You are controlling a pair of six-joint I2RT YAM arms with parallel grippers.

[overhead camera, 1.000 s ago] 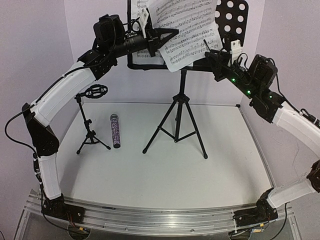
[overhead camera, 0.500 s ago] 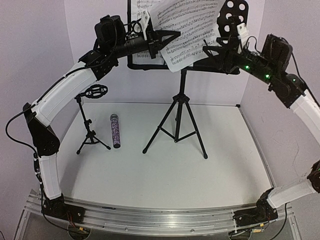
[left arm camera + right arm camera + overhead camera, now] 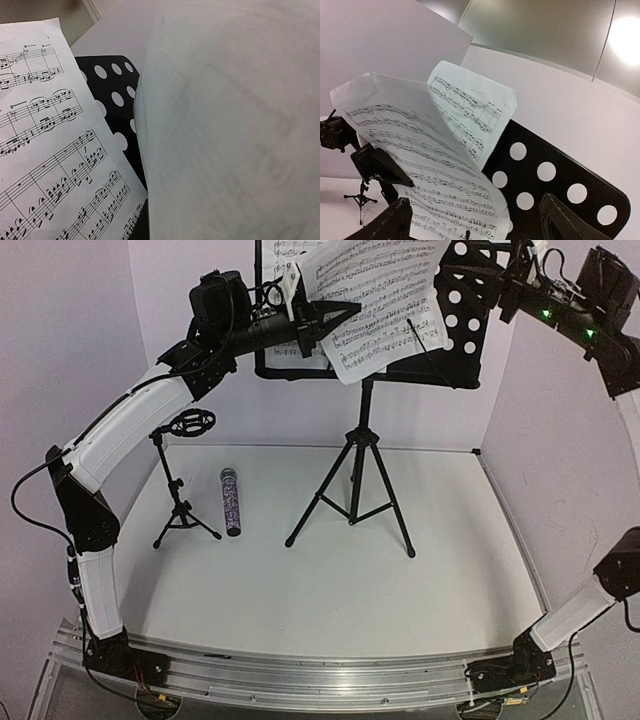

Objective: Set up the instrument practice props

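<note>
Near the middle of the white table (image 3: 330, 580), the black stand (image 3: 352, 480) rises on three splayed legs. Its perforated desk (image 3: 465, 330) is high in the top view, level with both wrists. The desk's round holes show on its right half, and paper covers the rest.

The front sheet (image 3: 385, 310), white with printed staves, hangs skewed across the desk. Its upper right corner is lifted and its lower edge sags below the desk's ledge. The left gripper (image 3: 325, 318) is clamped on this sheet's left edge, and in the left wrist view the paper fills most of the frame as a white blur. The back sheet (image 3: 470, 110) stands behind it, its top edge curling forward.

The right gripper (image 3: 475, 210) is at the desk's upper right corner, fingers spread wide with nothing between them. That arm runs close along the right wall.

The mic stand (image 3: 180, 490), a small black tripod with a ring clip on top, stands upright at the table's left. The mic (image 3: 231, 502), glittery purple and silver, lies flat just right of it, apart from its legs.

Walls close the table at the back and both sides. The widest open stretch lies from the stand's legs to the near rail and rightward.
</note>
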